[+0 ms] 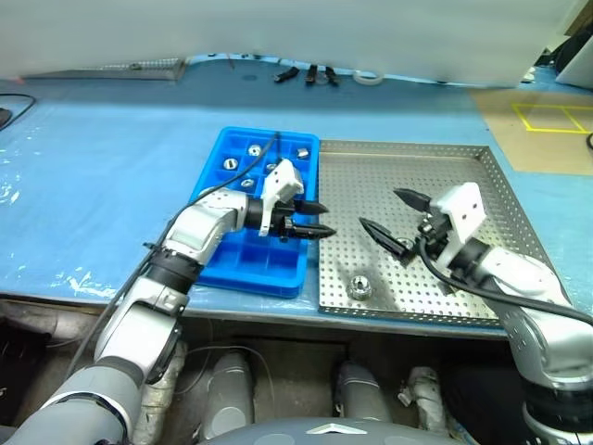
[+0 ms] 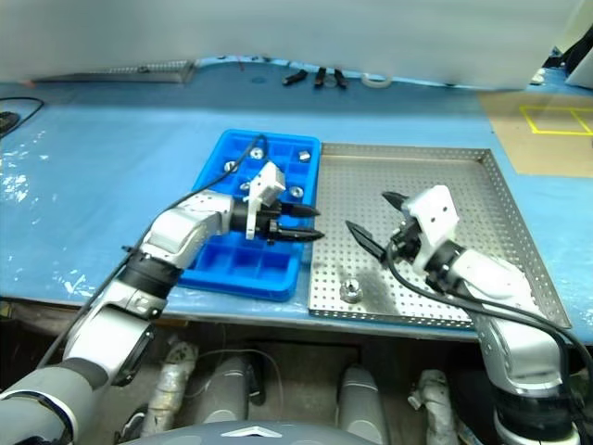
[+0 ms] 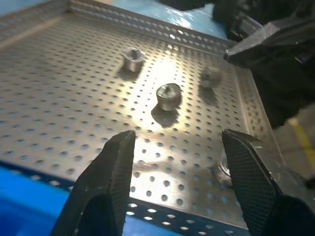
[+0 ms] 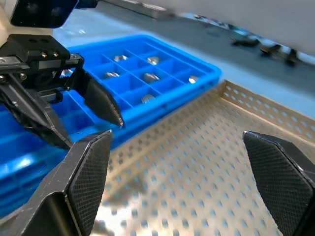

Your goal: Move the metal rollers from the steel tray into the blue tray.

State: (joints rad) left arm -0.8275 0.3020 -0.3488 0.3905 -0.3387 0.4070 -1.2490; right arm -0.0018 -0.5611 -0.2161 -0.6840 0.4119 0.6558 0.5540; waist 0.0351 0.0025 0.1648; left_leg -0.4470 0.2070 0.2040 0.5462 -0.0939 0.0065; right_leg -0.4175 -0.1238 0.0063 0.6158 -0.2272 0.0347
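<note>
Left eye: steel tray (image 1: 463,167) mostly bare.

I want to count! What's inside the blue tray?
Six shiny rollers sit in separate compartments at the blue tray's far end. The near compartments look empty, but the left arm covers some.

No legible text, label, brand, number or sign found on any surface in any view. Nothing further to record.
</note>
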